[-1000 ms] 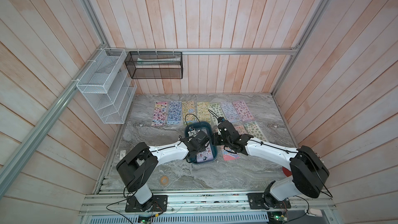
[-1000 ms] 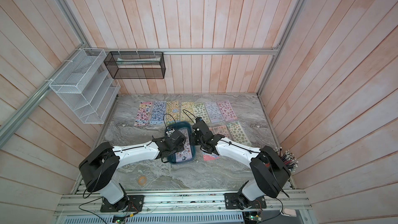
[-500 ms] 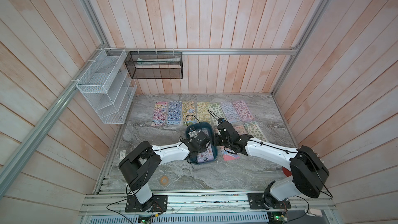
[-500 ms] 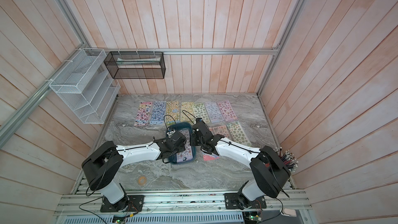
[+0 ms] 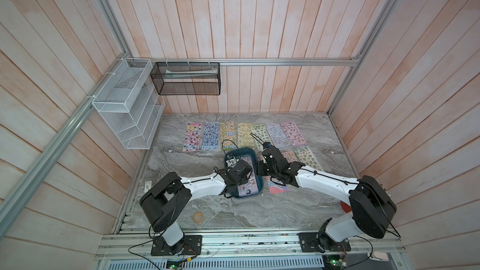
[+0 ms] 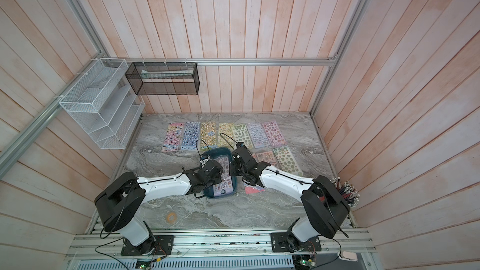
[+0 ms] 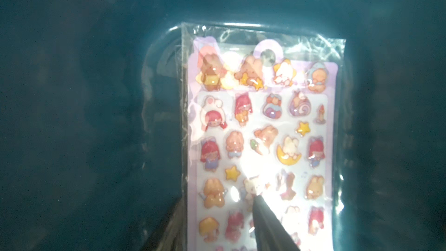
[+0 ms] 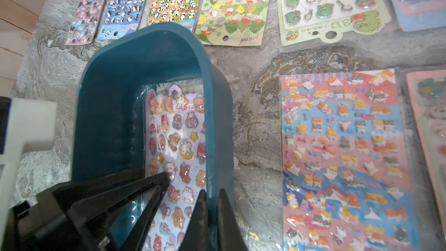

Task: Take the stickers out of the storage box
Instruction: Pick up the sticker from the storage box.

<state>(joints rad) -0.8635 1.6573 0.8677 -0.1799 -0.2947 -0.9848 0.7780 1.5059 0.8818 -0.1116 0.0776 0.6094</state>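
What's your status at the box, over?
Right gripper clamped on storage box wall. Left gripper inside the box, jaws apart astride the lilac sticker sheet edge, not gripped yet. Nothing in the way.

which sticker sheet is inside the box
The lilac sheet with bunny and star figures: it alone lies on the floor of the teal storage box. All the other sheets lie flat on the marble table outside it.
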